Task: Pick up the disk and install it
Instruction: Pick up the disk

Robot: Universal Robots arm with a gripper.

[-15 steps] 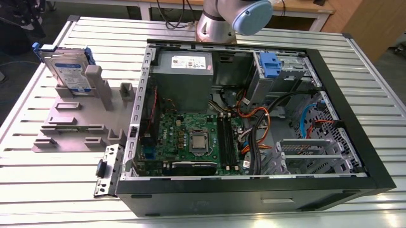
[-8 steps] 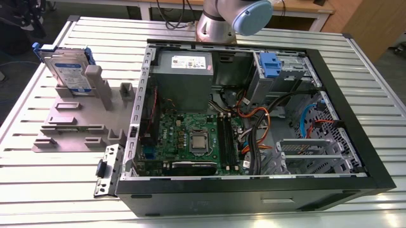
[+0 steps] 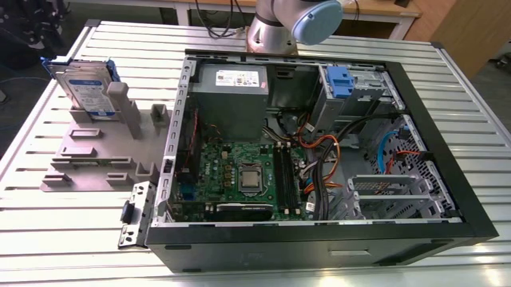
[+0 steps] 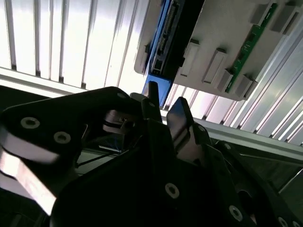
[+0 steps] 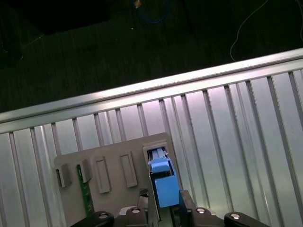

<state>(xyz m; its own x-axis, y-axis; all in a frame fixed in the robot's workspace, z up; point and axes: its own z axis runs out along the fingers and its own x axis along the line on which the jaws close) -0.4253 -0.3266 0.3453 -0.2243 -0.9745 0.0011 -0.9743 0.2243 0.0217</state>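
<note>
The table (image 3: 447, 89) is ribbed bare metal, smooth and bright. The disk (image 3: 86, 89) has a silvery metal body, a paper-like label and a blue plastic frame. Its holder (image 3: 96, 161) is matt grey plastic. The computer case (image 3: 319, 239) is matt black outside, with dull sheet metal within. The gripper (image 4: 164, 101) is dark and faintly glossy.
</note>
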